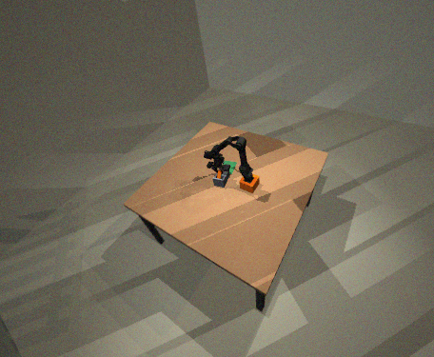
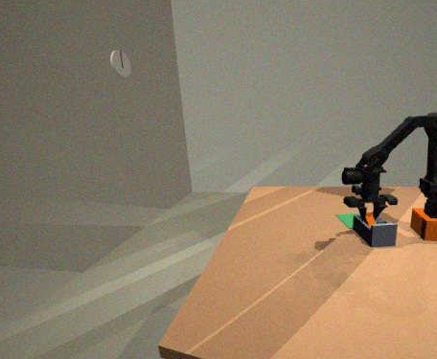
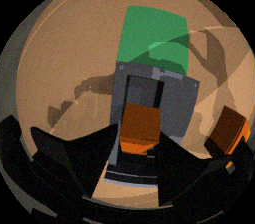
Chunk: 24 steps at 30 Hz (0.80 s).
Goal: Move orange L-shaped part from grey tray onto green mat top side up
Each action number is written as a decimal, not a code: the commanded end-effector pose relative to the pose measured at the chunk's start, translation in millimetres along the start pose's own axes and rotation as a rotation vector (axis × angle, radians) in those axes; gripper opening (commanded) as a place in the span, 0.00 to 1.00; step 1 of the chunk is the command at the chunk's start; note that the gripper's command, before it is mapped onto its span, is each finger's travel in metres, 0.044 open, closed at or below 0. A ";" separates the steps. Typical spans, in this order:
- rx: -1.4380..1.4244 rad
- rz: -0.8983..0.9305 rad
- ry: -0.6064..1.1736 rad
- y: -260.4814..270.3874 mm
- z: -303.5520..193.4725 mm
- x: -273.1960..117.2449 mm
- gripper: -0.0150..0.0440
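We see the orange L-shaped part (image 3: 138, 128) tipped up in the pocket of the grey tray (image 3: 176, 106), one end raised above the tray's rim and the other end down inside. In the wrist view that raised end sits right between the two dark fingers of the claw (image 3: 130, 160), which come in from either side of it. In the exterior view the claw (image 2: 369, 213) hangs straight down over the far half of the grey tray (image 2: 380, 234), and a sliver of the orange L-shaped part (image 2: 370, 218) shows just at its tips.

We judge the claw to be partly closed, about midway in its range. The fingers stand close against the part's sides, but we cannot tell from these views whether they are pressing on it or just short of it. The part is not lifted clear: it is in the pocket.

The green mat (image 3: 157, 41) lies flat on the counter (image 2: 286, 282) just beyond the tray's far end, touching or nearly touching it. From the top view the claw (image 1: 220, 171), the grey tray (image 1: 221, 181) and the green mat (image 1: 230, 167) cluster near the counter's middle, with the arm's orange base block (image 1: 248, 184) beside the tray.
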<state>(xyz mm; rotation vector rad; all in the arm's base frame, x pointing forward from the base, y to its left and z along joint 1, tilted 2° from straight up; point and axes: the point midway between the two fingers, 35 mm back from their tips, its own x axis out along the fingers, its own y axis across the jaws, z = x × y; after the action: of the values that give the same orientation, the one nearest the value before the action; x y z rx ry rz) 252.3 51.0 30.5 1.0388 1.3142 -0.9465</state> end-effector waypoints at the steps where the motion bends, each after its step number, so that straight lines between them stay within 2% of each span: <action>1: 0.000 0.001 0.000 0.2 0.0 -0.6 0.48; 9: 0.000 0.001 0.000 0.2 0.0 -0.6 0.39; 12: 0.000 0.001 0.000 0.2 0.0 -0.6 0.26; 24: 0.002 0.001 0.002 0.3 -0.2 -8.8 0.25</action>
<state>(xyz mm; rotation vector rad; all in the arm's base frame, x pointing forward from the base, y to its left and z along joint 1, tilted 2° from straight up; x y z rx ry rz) 250.9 50.6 33.6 1.0362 1.3187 -0.9523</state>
